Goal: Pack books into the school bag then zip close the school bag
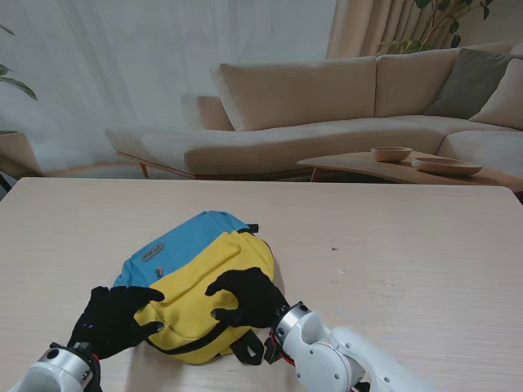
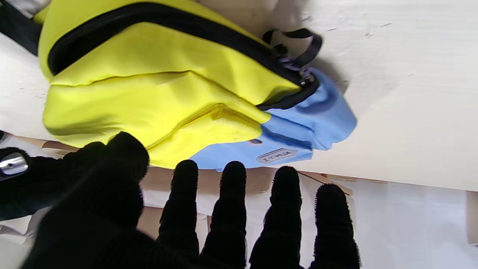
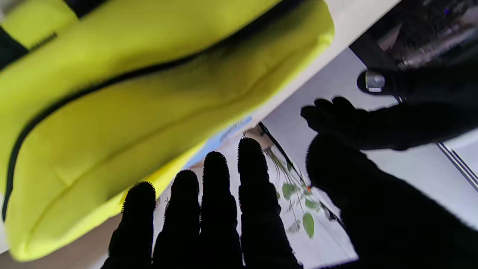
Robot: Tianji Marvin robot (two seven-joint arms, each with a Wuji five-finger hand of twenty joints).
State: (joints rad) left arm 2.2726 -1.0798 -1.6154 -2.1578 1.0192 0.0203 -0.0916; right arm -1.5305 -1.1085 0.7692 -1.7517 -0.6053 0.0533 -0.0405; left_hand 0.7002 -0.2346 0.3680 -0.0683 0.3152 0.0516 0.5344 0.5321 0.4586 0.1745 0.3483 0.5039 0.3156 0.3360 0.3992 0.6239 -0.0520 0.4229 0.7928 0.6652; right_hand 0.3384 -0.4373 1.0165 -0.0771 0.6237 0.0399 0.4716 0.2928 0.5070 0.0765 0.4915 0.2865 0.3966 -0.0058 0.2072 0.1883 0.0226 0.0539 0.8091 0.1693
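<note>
My left hand (image 1: 110, 320) and right hand (image 1: 245, 297), fingers spread and gripping nothing, are moving at the yellow near end of the bag (image 1: 196, 278), lower middle of the frame.

School bag (image 1: 198, 282): near edge partly covered by both hands. Books not visible; bag contents can't be told. Right wrist view: bag blurred, cut off at frame edge. Zip pull (image 2: 304, 76) small, detail unclear. Label (image 2: 276, 155) text illegible.
</note>
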